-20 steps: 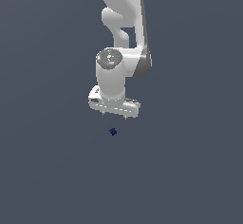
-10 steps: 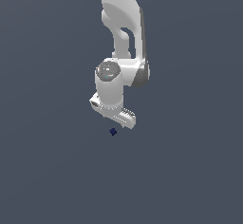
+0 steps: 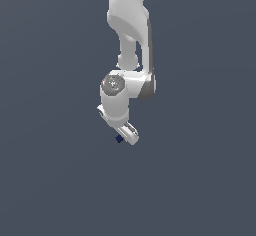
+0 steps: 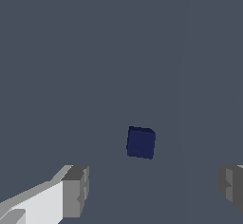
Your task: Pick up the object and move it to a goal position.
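We see the object [image 3: 119, 139] as a very small cube-like block, dark navy blue, plain on every face that shows, with sharp edges. In the wrist view the object [image 4: 141, 143] shows one broad top face and a thin strip of one side, and it sits slightly turned, its edges not square to the frame. It rests on a flat, uniform grey-blue surface. In the exterior view it appears as a tiny dark speck, a little below the middle of the picture and slightly toward the exterior view's left. The gripper is not touching it.
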You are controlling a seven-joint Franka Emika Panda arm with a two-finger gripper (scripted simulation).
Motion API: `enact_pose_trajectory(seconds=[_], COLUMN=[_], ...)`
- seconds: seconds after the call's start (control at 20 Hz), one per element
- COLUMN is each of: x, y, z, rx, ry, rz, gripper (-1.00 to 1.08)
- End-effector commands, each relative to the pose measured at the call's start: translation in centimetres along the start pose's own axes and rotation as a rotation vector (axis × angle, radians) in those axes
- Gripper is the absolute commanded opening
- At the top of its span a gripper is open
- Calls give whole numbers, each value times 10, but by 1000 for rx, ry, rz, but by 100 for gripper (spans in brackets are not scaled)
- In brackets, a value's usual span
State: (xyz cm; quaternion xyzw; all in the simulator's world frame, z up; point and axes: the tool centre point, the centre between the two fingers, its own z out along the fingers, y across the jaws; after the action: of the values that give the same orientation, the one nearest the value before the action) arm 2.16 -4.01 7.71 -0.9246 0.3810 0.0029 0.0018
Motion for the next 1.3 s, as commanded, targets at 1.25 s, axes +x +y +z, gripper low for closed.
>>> enact_pose_trajectory(seconds=[1.25], x=[4], y=[1], z=[62], rx=[-1], ry=[7], rz=[123], gripper=[100])
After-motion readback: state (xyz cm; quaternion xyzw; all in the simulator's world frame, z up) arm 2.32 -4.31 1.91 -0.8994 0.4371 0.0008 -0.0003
